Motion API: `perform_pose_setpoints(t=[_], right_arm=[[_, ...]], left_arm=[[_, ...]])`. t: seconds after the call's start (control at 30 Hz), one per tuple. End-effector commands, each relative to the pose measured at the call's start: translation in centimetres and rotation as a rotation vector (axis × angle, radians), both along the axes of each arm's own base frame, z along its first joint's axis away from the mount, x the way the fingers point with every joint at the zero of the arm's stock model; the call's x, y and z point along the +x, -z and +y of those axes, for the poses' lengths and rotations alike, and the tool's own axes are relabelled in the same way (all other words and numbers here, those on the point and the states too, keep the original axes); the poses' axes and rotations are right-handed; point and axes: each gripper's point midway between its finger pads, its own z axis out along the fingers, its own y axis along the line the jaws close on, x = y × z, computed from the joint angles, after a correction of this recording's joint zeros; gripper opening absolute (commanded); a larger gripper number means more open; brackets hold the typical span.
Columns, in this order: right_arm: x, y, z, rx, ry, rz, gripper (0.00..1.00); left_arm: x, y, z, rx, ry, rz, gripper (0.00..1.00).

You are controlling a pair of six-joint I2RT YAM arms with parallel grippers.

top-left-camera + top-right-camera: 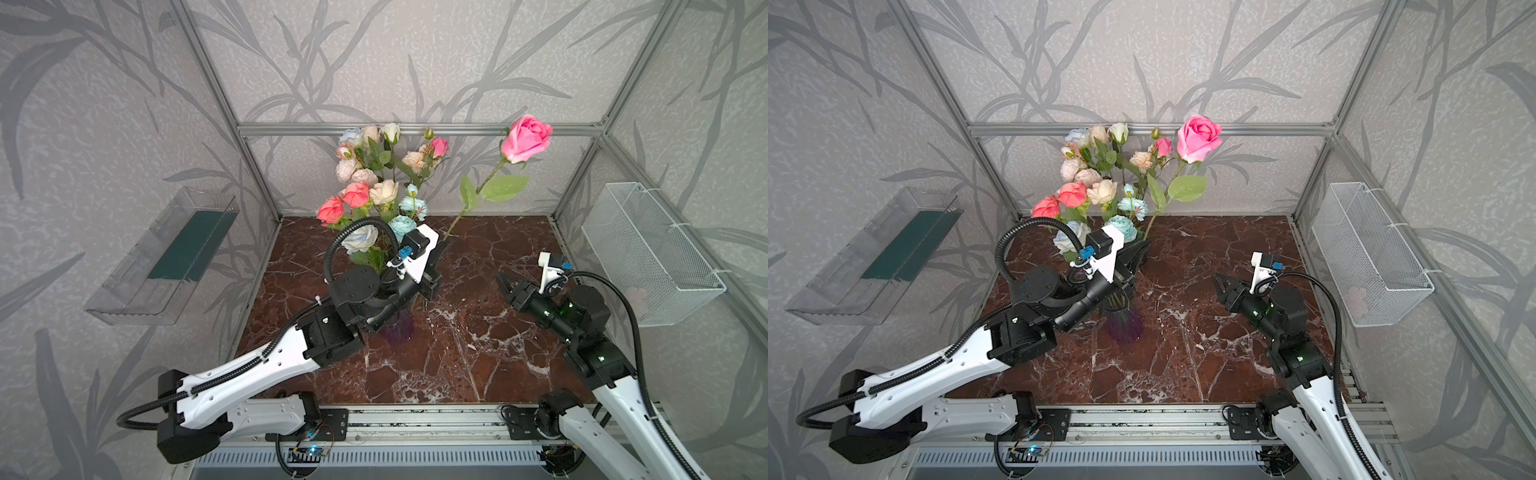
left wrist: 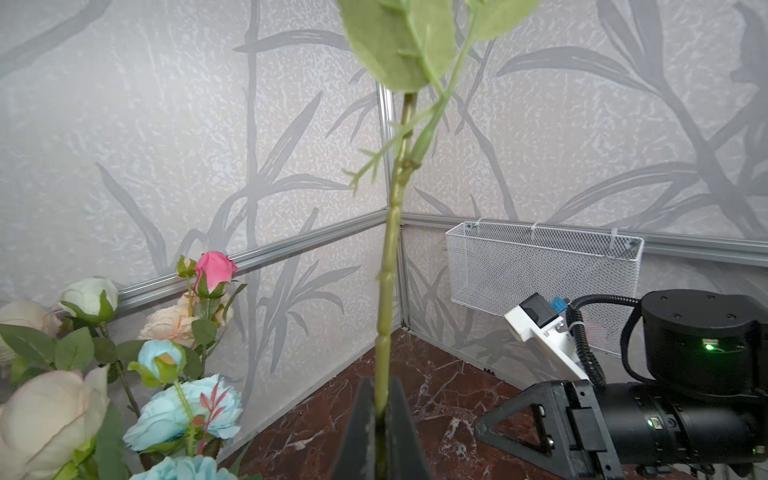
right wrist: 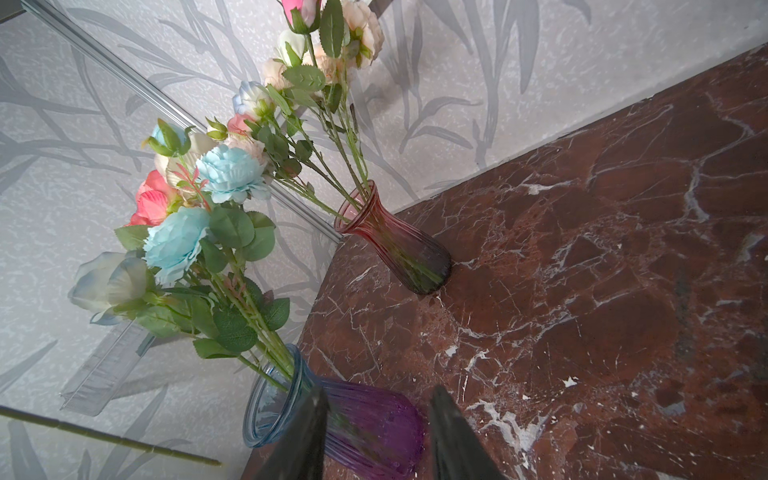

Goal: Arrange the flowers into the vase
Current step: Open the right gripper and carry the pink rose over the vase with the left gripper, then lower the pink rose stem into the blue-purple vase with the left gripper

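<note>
Clear wall tray (image 1: pixel 166 257) with a dark green panel on the left wall. Left arm reaches in over the counter (image 1: pixel 478 353).

Purple vase (image 1: pixel 1123 326) with a blue rim stands upright on the counter, partly hidden under the left wrist in both top views. It carries the front bunch (image 1: pixel 365 199): coral, cream and pale-blue heads.

Pink-red vase (image 3: pixel 395 245) stands behind it near the back wall, upright, carrying the back bunch (image 1: pixel 374 149): cream, white and one small pink bud. Vases are apart, not touching.

Left hand (image 2: pixel 381 382) is clamped on the lower stem of the big pink rose (image 1: pixel 525 139), just beside the front bunch. The rose is up in the air, in neither vase. Its stem tilts up and to the right, two large leaves midway, head high against the back wall rail.

Right hand (image 1: pixel 505 284) is held well above the counter, well apart from the vases, pointing toward them. Fingers are apart, nothing gripped.

White wire basket (image 1: pixel 652 253) on the right wall; contents too blurred to tell.
</note>
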Motion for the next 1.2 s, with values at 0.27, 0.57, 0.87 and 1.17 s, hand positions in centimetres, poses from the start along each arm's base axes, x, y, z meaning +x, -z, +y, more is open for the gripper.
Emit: perform_pose_setpoints(t=[0.27,0.57,0.87,1.17], right_arm=[[0.4,-0.1,0.3,0.007,-0.008,-0.028,0.41],[0.6,0.8,0.5,0.007,-0.016,-0.013,0.41],[0.8,1.4,0.7,0.008,-0.020,0.010,0.41],[1.0,1.6,1.3,0.013,-0.040,0.023,0.41]], left_arm=[[4.1,1.1,1.8,-0.063,-0.025,0.011,0.00],[4.9,7.9,2.0,-0.081,-0.033,0.089,0.00],[4.1,13.4,3.8,-0.142,-0.045,0.203,0.00],[3.6,14.5,5.8,-0.180,-0.091,0.214,0.02]])
